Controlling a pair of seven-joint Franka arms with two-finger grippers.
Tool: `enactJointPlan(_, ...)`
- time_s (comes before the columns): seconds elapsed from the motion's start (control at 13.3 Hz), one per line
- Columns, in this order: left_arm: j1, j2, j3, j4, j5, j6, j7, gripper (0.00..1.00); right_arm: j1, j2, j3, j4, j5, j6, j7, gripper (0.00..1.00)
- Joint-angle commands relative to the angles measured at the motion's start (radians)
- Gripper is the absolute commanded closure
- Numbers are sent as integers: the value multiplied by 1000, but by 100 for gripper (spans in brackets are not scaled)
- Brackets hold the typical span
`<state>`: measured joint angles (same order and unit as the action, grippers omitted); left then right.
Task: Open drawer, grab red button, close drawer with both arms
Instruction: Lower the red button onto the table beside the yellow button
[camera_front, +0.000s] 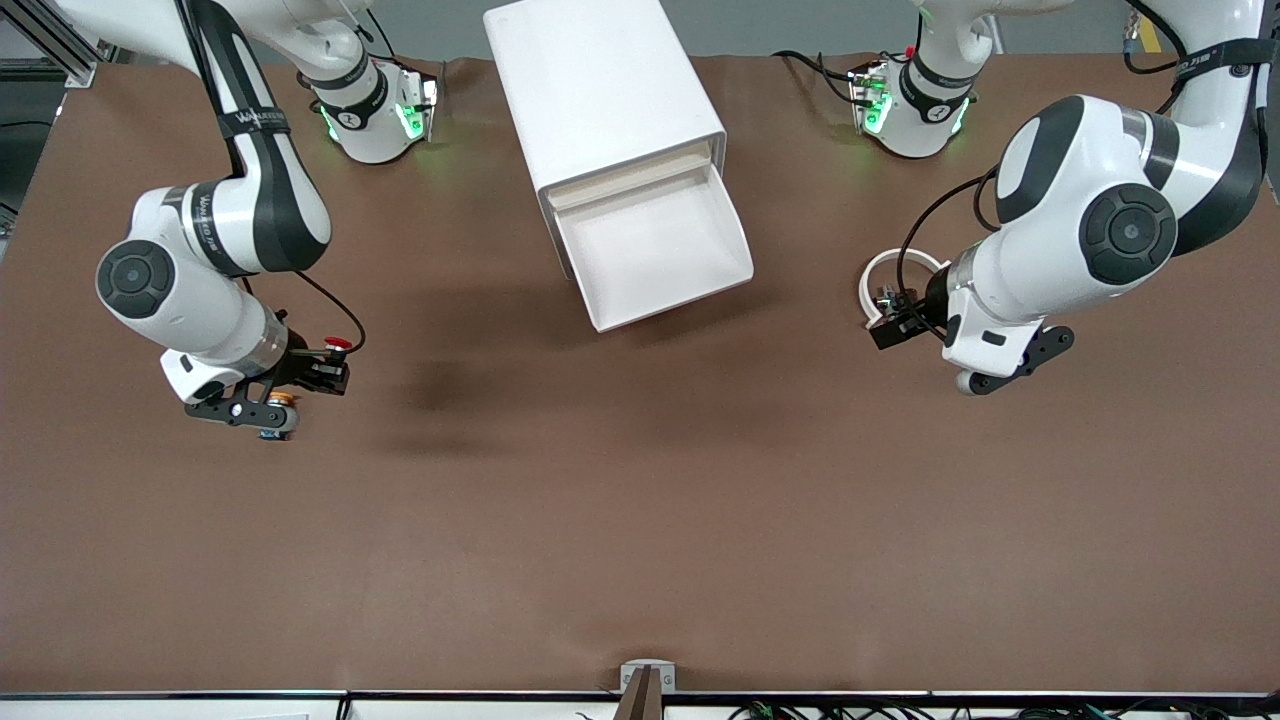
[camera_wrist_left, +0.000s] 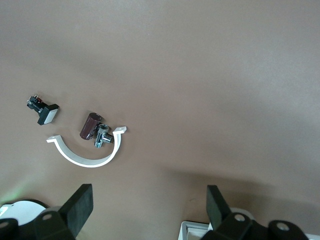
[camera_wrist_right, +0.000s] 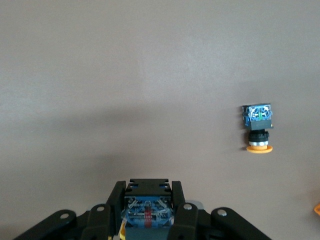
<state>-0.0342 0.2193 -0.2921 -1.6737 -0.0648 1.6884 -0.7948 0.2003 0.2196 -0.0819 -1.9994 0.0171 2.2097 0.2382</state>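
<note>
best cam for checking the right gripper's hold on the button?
Right wrist view: the right gripper is shut on the button, dark body close up. Front view shows only its small red cap. Left wrist view shows none of it.

You see glossy white plastic on the cabinet (camera_front: 600, 90) and drawer (camera_front: 655, 250), and matt brown cloth-like table covering (camera_front: 640, 520).

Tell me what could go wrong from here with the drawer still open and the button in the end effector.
1. The right end effector pinches the button only by its body; it might slip.
2. The drawer sits pulled out and angled; an off-centre push could skew the cabinet.
3. The open left end effector hangs over small parts.
</note>
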Motion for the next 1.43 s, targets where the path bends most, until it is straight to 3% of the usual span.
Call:
enactJointPlan(0.0, -4, -9, -4, -8, 20, 10, -20, 0, -44, -2, 13, -27, -8, 54, -57, 100)
enactJointPlan(0.68, -20, -26, -4, -20, 26, -7, -21, 0, -65, 200, 13, 8, -9, 205, -115, 100)
enactJointPlan(1.36, -20, -37, -16, -35, 26, -36, -20, 0, -78, 311, 13, 50, -9, 287, -165, 100)
